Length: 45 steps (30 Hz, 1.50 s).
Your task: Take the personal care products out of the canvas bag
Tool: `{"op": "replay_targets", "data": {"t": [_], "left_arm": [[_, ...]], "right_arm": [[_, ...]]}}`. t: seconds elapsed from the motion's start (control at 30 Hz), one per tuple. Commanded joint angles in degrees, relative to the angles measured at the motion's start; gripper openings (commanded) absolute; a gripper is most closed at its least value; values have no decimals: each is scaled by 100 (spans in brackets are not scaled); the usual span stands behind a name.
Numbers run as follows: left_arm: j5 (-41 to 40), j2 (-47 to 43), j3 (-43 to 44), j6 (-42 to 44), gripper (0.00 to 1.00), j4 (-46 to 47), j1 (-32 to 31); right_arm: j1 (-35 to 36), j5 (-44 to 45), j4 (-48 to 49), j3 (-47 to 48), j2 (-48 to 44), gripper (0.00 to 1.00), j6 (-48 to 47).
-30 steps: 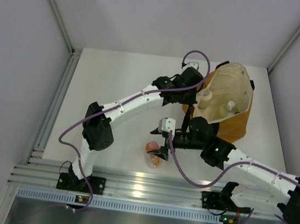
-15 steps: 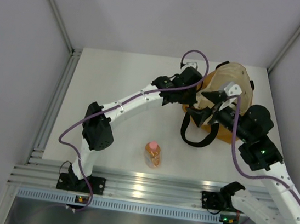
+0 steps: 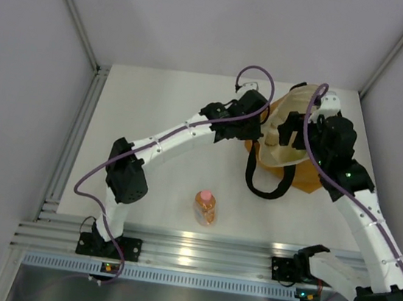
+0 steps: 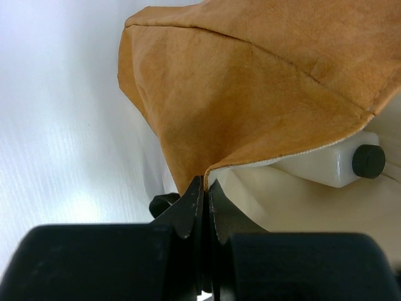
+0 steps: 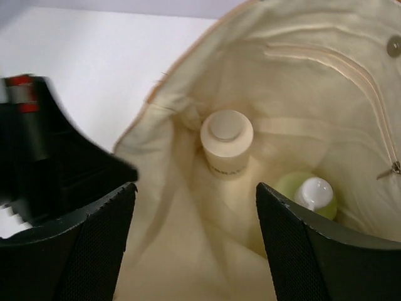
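Far right, bag rim may slip

Overhead: orange bottle [image 3: 205, 207] stands near, outside canvas bag [image 3: 306, 178].
Left wrist: left gripper [image 4: 203, 188] clamps the rim; a slip could shut the mouth.
Right wrist: right gripper [image 5: 195, 194], jaws apart, might topple cream jar [image 5: 227, 141] inside.

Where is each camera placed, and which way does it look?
Top external: above and behind the arms, looking down at the table, both arms, canvas bag and orange bottle.
Left wrist: beside the bag, facing its rim, which the left pincer pinches.
Right wrist: above the bag's mouth, looking in past the open right pincer at the cream jar.
Both wrist views share the bag's cream lining.
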Motion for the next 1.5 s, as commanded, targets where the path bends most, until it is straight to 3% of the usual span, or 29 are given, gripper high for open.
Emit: {"op": "replay_targets", "data": {"t": [0.0, 0.2, 0.53, 1.0, 1.47], "left_arm": [[-394, -456, -129, -313, 0, 61, 44], [-606, -711, -358, -666, 0, 61, 44], [-465, -659, -331, -780, 0, 61, 44], [-245, -650, -516, -947, 0, 61, 36], [-360, -711, -604, -921, 0, 61, 36]], "right_arm": [[-387, 72, -223, 327, 322, 75, 328], [-696, -385, -232, 661, 1148, 72, 363], [-696, 0, -206, 1294, 2422, 66, 152], [-670, -412, 190, 1620, 3373, 62, 126], [-467, -114, 172, 1620, 3979, 54, -129]]}}
